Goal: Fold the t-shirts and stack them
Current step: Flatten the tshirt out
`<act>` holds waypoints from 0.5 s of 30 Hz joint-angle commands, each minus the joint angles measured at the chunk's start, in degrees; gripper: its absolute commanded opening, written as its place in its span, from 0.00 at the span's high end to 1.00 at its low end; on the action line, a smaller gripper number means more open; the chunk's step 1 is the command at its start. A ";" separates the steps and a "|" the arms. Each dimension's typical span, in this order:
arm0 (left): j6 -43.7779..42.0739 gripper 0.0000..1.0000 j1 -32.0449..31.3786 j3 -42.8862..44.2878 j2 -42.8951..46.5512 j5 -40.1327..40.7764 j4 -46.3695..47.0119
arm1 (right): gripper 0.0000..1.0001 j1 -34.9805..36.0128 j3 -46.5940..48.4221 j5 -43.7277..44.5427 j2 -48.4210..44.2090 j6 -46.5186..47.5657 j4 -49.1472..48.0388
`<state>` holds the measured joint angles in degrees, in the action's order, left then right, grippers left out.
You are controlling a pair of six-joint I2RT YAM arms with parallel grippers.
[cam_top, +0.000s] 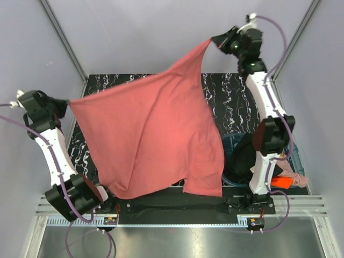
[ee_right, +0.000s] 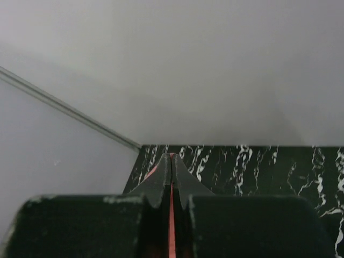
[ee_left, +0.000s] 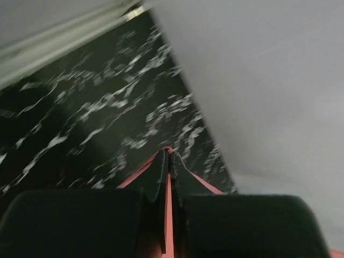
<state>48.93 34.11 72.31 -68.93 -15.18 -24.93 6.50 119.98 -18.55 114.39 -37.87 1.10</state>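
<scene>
1. The left claw, far to the left of the basket, is clamped on one corner of the salmon-red shirt. Its wrist view shows only a thin edge of cloth between the fingers. With so little pinched, a sharp tug could pull that corner free.
2. The shirt hangs spread in the air between both claws, left of the basket and over the tabletop. Its lower hem and one sleeve droop toward the arm bases. If it is lowered unevenly, I judge the sagging hem would bunch up or land off the near edge (no flat lay, so no clean fold).
3. The right claw, raised beyond the basket, is closed on the opposite corner, again by a narrow strip. Spreading the claws farther apart risks a slip here too.
4. The drooping sleeve hangs just left of the basket, which holds a black shirt. A sideways swing could snag the rim or drag that shirt out.
</scene>
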 commanded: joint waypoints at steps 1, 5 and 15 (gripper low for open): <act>-4.09 1.00 -1.14 -5.58 1.87 5.33 10.50 | 1.00 1.32 0.96 -1.84 2.30 0.07 -8.39; -6.20 1.00 -3.25 -11.92 -3.48 5.95 14.90 | 1.00 3.43 5.32 -4.12 11.89 0.16 -8.49; -10.34 1.00 -6.07 -8.60 -22.29 2.09 21.15 | 1.00 4.57 28.18 -5.19 33.26 -0.54 0.63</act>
<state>40.71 28.42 59.99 -89.30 -12.29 -9.85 10.94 140.62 -23.24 146.41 -38.22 0.64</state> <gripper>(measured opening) 0.015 0.009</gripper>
